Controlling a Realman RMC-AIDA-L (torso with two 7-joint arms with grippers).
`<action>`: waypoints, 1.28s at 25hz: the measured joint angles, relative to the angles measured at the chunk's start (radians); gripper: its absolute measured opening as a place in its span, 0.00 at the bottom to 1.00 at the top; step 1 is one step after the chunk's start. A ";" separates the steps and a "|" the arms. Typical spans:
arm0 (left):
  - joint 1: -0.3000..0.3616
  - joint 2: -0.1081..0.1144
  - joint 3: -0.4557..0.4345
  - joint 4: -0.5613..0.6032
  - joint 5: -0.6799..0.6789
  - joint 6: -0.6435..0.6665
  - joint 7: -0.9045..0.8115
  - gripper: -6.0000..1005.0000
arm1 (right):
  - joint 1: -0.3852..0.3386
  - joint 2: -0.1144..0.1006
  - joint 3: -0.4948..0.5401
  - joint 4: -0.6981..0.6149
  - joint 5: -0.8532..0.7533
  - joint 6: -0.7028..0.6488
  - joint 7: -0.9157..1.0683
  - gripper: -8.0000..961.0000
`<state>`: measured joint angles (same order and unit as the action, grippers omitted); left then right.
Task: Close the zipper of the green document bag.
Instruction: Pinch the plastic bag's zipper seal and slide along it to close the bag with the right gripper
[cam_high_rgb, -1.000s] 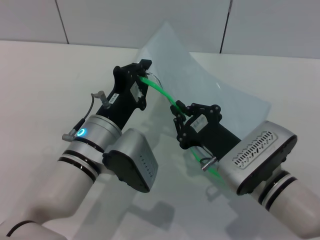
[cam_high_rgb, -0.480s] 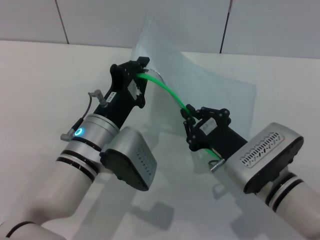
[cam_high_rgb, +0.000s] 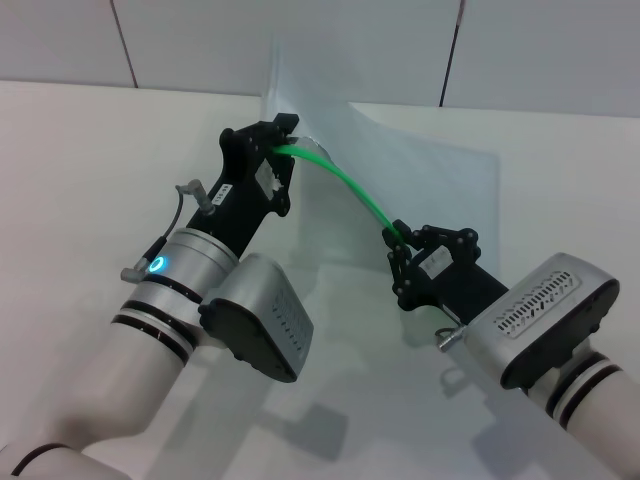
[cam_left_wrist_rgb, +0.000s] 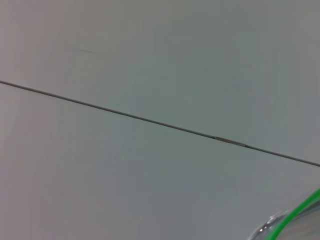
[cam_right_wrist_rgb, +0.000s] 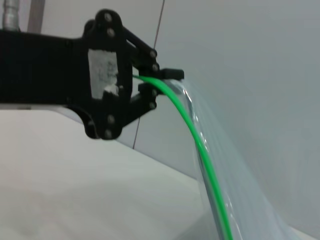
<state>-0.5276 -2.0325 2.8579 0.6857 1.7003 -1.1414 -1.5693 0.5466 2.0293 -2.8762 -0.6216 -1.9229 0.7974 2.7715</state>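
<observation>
Zipper (cam_high_rgb: 345, 183) clenched by left gripper (cam_high_rgb: 283, 143) at 11 o'clock, by right gripper (cam_high_rgb: 398, 243) at 4; green document bag (cam_high_rgb: 420, 190) lifted off white table (cam_high_rgb: 80, 170); tiled wall (cam_high_rgb: 300, 40) behind.

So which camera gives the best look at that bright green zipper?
The head view: the zipper arcs between the left gripper and right gripper, both clamped on it. The right wrist view shows only the stretch by the left gripper; the left wrist view catches a sliver at one corner.

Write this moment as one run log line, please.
left gripper: shut on zipper end | right gripper: shut on zipper | green document bag: lifted
</observation>
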 joint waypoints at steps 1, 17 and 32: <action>0.000 0.000 0.000 0.000 0.000 0.000 0.000 0.09 | -0.001 0.000 0.000 0.003 0.000 -0.003 0.003 0.10; 0.000 0.000 0.000 0.000 0.000 0.002 -0.003 0.09 | -0.015 0.002 0.005 0.067 0.022 -0.006 0.045 0.11; 0.000 0.000 0.000 0.000 0.001 0.003 -0.003 0.10 | -0.019 0.001 0.007 0.122 0.085 -0.018 0.045 0.11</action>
<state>-0.5277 -2.0325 2.8578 0.6857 1.7011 -1.1383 -1.5724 0.5278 2.0308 -2.8694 -0.4997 -1.8382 0.7798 2.8164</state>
